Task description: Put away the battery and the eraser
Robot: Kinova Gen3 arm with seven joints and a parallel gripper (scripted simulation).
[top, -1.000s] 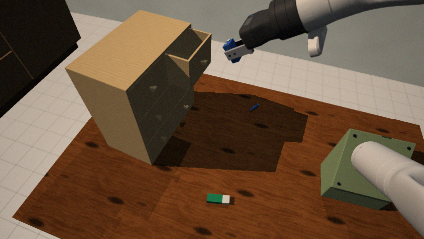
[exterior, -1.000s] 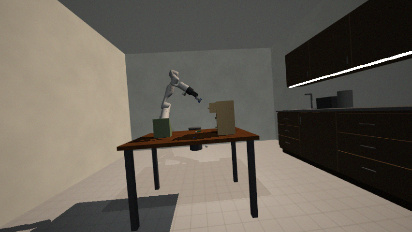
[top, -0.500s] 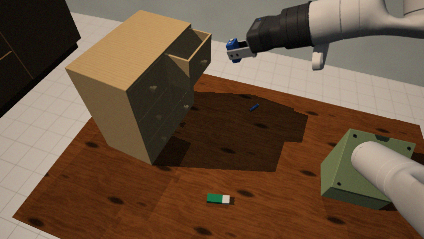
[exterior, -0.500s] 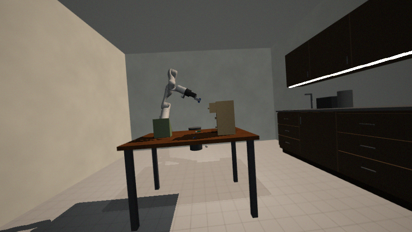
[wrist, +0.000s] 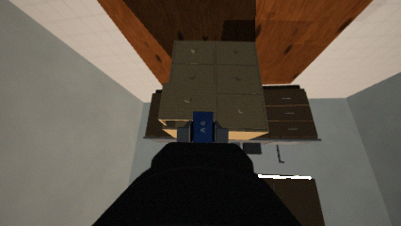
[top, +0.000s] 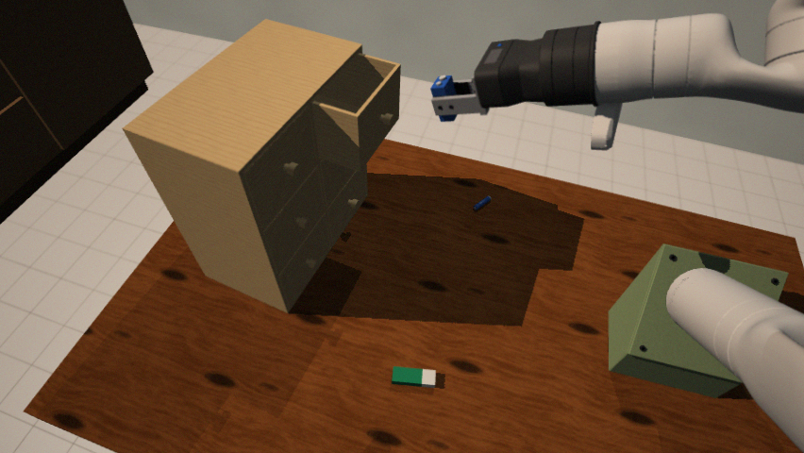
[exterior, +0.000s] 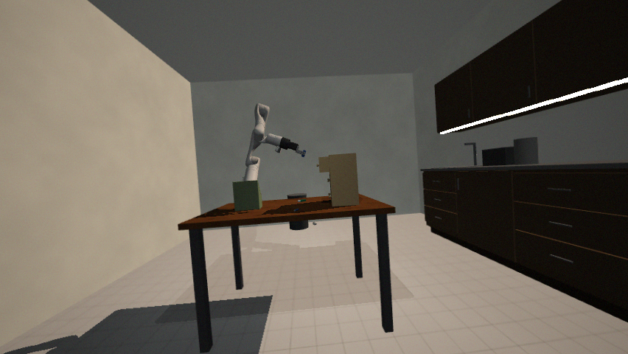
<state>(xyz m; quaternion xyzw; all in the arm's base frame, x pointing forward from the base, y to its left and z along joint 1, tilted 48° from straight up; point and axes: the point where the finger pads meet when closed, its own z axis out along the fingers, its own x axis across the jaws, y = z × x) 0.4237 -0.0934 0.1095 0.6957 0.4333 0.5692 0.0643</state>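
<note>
Battery [top: 443,84] [wrist: 202,127] first, it seems: our gripper [top: 444,101] [exterior: 303,152] [wrist: 202,128] pinches its blue block by opposite sides, "9V" showing in the wrist view. With twelve at the top view's upper edge, it hangs at three o'clock from the top row's right drawer [top: 383,115] [exterior: 323,164] [wrist: 176,105], whose open tray awaits it. We judge that partial pull gives room for a drop without inviting droop. The pale-grained wooden chest [top: 225,101] [exterior: 345,180] [wrist: 242,135] has small knobs. At five o'clock from it, our smooth green-and-white eraser [top: 408,376] [exterior: 301,200] lies flat; the slim blue cylinder [top: 481,203] [exterior: 295,210], at three, should stay put.

"What are you seeing your arm's black wrist section [top: 534,70] [exterior: 288,143] [wrist: 200,188] doing?"
"You're swinging it flatter, and the nine-volt battery [top: 443,85] [wrist: 202,127] is tilting with your gripper [top: 443,100] [exterior: 303,153] [wrist: 202,128]."
"And your elbow [exterior: 262,108]?"
"It's rising slightly. A shadow [top: 714,260] is also spreading inward from the far top edge of your green base block [top: 641,303]."
</note>
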